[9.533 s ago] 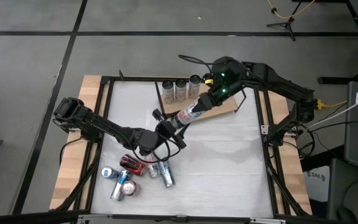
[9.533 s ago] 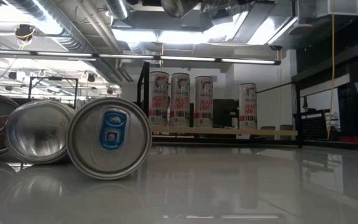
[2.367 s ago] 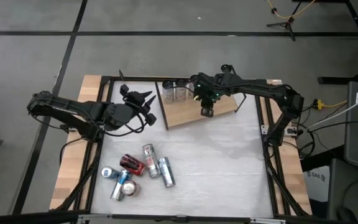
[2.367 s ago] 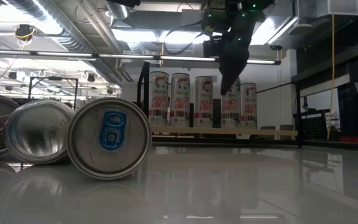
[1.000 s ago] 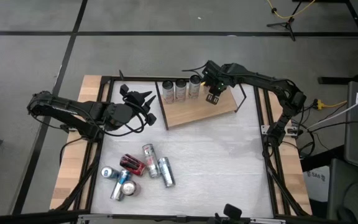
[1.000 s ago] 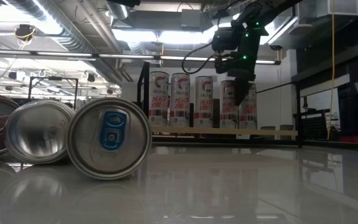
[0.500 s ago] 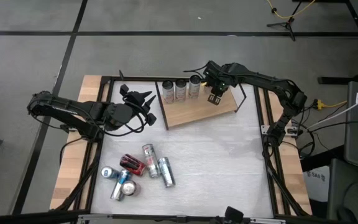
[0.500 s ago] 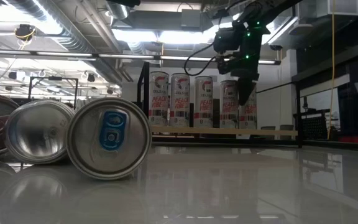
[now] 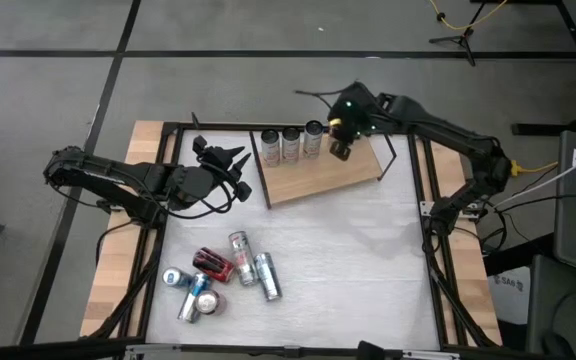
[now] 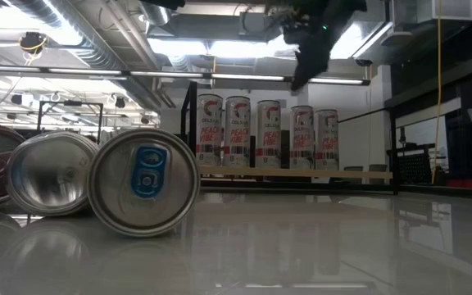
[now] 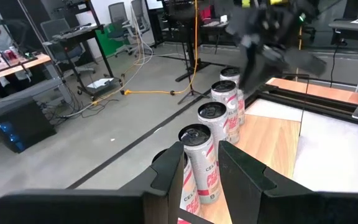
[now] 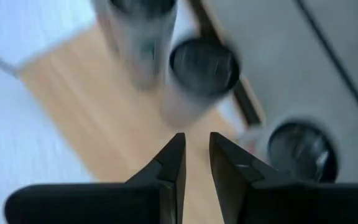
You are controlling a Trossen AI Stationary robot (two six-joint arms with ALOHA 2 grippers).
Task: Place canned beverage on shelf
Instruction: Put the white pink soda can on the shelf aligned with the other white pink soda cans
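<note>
Several tall white-and-red cans (image 9: 291, 143) stand upright in a row along the far edge of the wooden shelf (image 9: 318, 178); the low view shows them side by side (image 10: 269, 133) on the board (image 10: 359, 173). My right gripper (image 9: 339, 152) hangs above the right end of the row (image 10: 293, 84), shut and empty, with blurred can tops (image 12: 204, 65) beneath it. My left gripper (image 9: 230, 157) waits shut and empty, raised over the table left of the shelf, looking along the row (image 11: 197, 162).
Several loose cans (image 9: 218, 275) lie on their sides in a heap near the table's front left, close to the low camera (image 10: 142, 180). The black frame rails (image 9: 423, 200) run along the table's sides. Bare board shows on the shelf's near half.
My right gripper has risen from among the cans at the right end of the row until it is clear above their tops, tipping from pointing down to slanting. The cans have stayed upright in place.
</note>
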